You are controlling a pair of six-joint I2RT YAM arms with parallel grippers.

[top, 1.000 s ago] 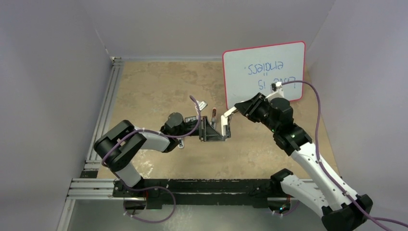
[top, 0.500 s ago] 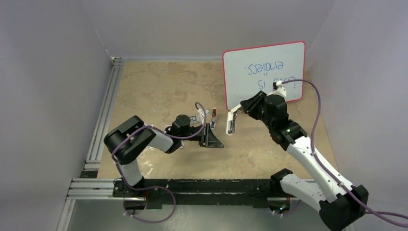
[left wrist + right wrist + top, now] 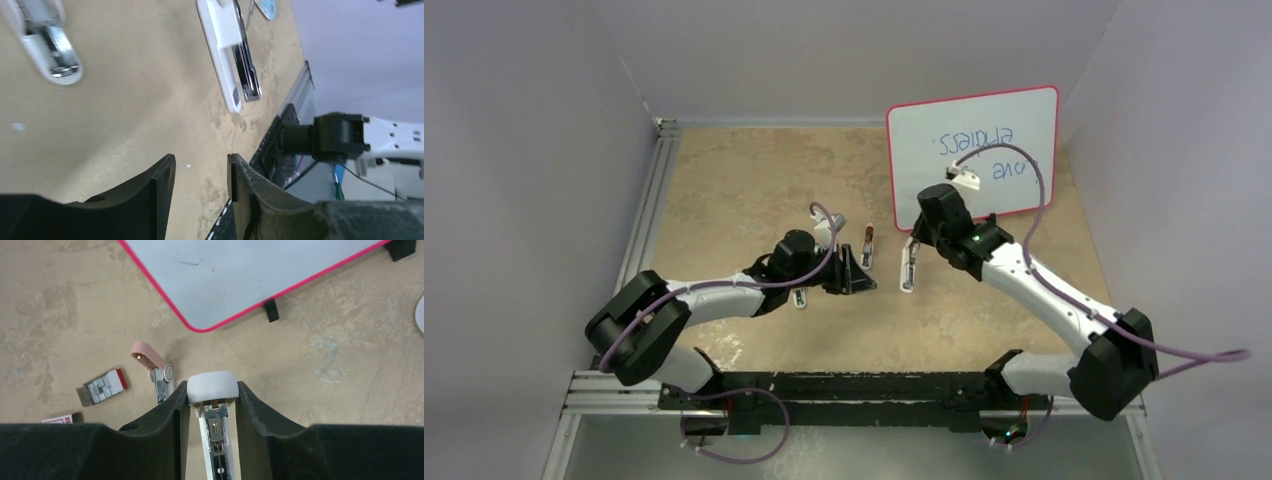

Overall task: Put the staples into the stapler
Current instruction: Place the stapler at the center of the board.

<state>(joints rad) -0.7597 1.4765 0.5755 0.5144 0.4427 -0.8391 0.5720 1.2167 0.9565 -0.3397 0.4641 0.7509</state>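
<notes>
The staples [image 3: 102, 387] lie as short silvery-grey strips in a small grey tray [image 3: 86, 396] flat on the table. In the right wrist view they sit a little to the left of the pink mini stapler [image 3: 152, 365], not touching it, and neither pincer touches them.

The right gripper [image 3: 212, 390] is clamped on the white stapler [image 3: 213, 430], just to the other side of the pink mini stapler. The stapler's rounded end pokes out between the fingers and its metal channel faces up. The left gripper [image 3: 200, 167] hovers low over the table, on the arm-base side of the pink mini stapler. Its jaws are partly parted, with only bare tabletop between them.

The strips probably weigh almost nothing. They look stiff along their length but are likely to snap apart if bent or pinched hard, and the metal is slick. The best hold is probably a light pinch across the two long sides of one strip, near its middle, followed by a straight lift. The tray is probably light too and may slide or come up with the strip.
</notes>
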